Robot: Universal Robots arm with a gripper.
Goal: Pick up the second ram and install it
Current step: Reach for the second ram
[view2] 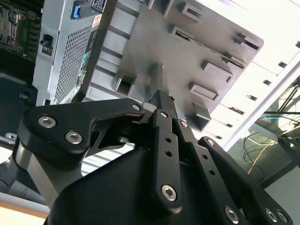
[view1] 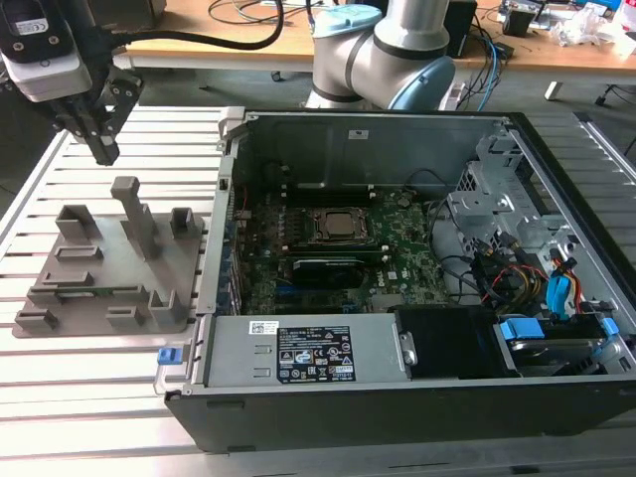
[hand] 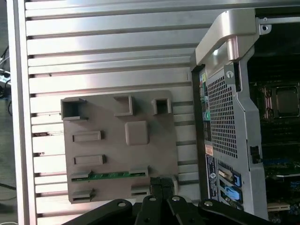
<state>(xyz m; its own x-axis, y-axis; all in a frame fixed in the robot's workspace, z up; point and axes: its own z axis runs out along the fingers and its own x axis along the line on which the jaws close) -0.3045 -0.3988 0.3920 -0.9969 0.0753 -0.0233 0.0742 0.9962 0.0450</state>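
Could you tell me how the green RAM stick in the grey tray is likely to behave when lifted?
The RAM stick looks narrow and thin, so it is probably light and stiff. It sits between holders on the grey tray, so it may bind if tilted.

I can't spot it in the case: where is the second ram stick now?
The second ram lies in a slot of the grey fixture tray, at the exterior view's left of the computer case.

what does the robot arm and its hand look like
The arm is silver-grey with rounded joints and a light blue cap. The hand has black linked bars with silver screws, a pale grey body and a thick black cable.
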